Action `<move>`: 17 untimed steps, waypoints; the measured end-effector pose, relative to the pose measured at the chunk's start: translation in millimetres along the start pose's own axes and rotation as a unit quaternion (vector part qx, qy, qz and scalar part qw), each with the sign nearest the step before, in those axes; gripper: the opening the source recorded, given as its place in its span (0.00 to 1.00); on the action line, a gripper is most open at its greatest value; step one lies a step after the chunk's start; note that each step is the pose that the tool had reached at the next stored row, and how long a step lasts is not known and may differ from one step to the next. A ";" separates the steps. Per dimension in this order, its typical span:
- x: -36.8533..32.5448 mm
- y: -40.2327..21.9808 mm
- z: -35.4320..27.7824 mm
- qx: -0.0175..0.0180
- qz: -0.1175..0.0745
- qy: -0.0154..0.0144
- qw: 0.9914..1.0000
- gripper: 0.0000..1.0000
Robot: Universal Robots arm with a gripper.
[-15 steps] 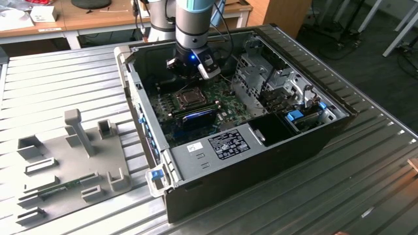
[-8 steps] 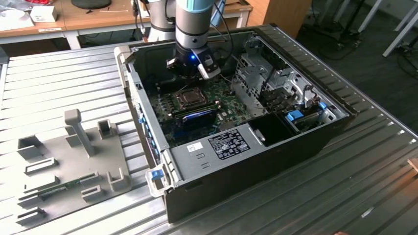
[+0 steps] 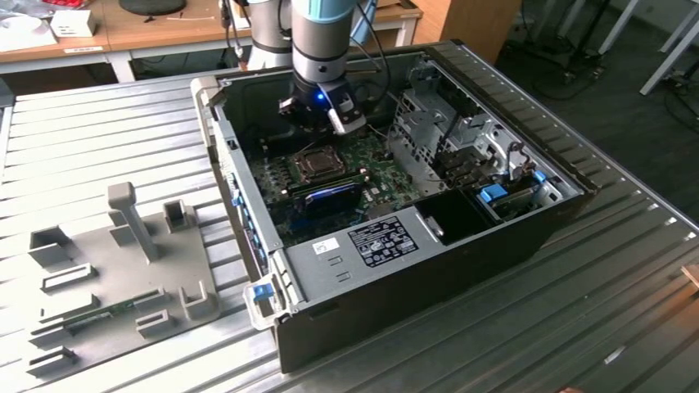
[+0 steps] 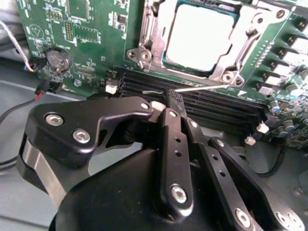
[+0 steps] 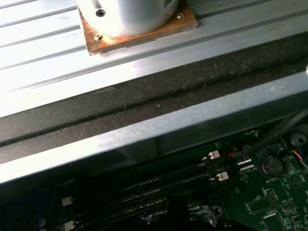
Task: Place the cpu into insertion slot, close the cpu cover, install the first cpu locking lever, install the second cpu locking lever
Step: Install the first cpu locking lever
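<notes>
The cpu (image 4: pixel 195 38) lies in the insertion slot (image 3: pixel 317 164), with the cpu cover (image 4: pixel 148 36) lowered around it. In the exterior view, the end effector (image 3: pixel 326 129) hangs at 12 o'clock of the slot. Its fingers are together at the end of a thin lever (image 4: pixel 202 87); it is not possible to tell whether they clamp it.

Insertion slot (image 3: pixel 317 164) clear above; memory slots (image 4: pixel 221 108) adjacent; drive cage (image 3: pixel 435 123) nearby.
</notes>
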State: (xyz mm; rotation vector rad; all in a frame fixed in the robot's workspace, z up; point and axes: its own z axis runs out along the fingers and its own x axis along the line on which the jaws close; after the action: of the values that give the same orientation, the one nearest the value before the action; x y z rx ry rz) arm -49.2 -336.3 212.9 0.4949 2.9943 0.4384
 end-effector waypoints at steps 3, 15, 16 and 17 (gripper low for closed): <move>2.3 -0.8 0.2 0.000 0.007 -0.002 1.000 0.10; 6.9 -2.3 1.7 0.001 0.033 -0.010 0.999 0.10; 7.6 -2.4 1.7 0.001 0.033 -0.010 0.999 0.10; 8.3 -2.5 1.6 0.001 0.033 -0.010 0.999 0.10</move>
State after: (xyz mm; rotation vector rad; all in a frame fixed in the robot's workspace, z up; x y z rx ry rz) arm -57.6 -335.5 210.4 0.5960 2.9663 0.4329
